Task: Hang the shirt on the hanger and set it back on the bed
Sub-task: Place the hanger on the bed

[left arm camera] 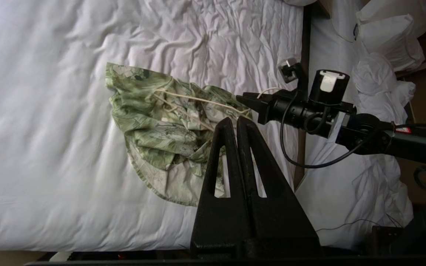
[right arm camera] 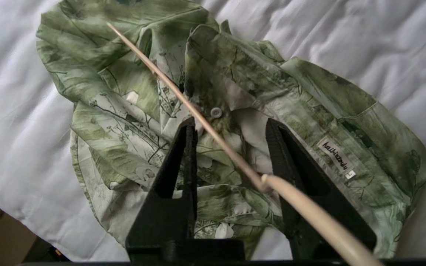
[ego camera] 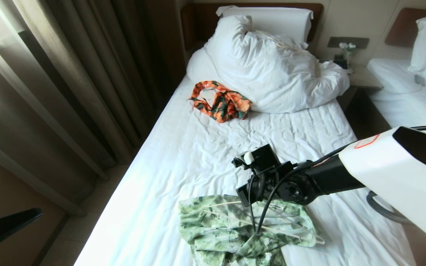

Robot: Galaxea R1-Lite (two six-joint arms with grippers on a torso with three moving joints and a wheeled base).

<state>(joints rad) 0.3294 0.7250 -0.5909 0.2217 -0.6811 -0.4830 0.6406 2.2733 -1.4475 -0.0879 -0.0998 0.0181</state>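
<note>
Wrinkled white bed sheet point(ego camera: 183, 155) fills the scene; over it the right gripper point(right arm camera: 231, 127) hangs with jaws spread, a thin cream wire hanger point(right arm camera: 183, 99) passing between them. Beneath lies the crumpled light green leaf-print shirt point(ego camera: 231, 229), near the bed's foot edge. Off to the side, the left gripper point(left arm camera: 236, 123) is pressed together, empty.

- The place looks like a hotel bedroom with two single beds.
- The bed point(ego camera: 183, 155) in the middle has a wrinkled white sheet, a bulky white duvet point(ego camera: 272, 74) at 12 o'clock and a dark wooden headboard point(ego camera: 205, 18) behind it.
- A second white bed point(ego camera: 409, 99) with a brown headboard stands at 2 o'clock.
- A small nightstand point(ego camera: 364, 79) is between the beds, under a wall switch panel point(ego camera: 348, 42).
- Long heavy curtains point(ego camera: 68, 74) hang at 10 o'clock.
</note>
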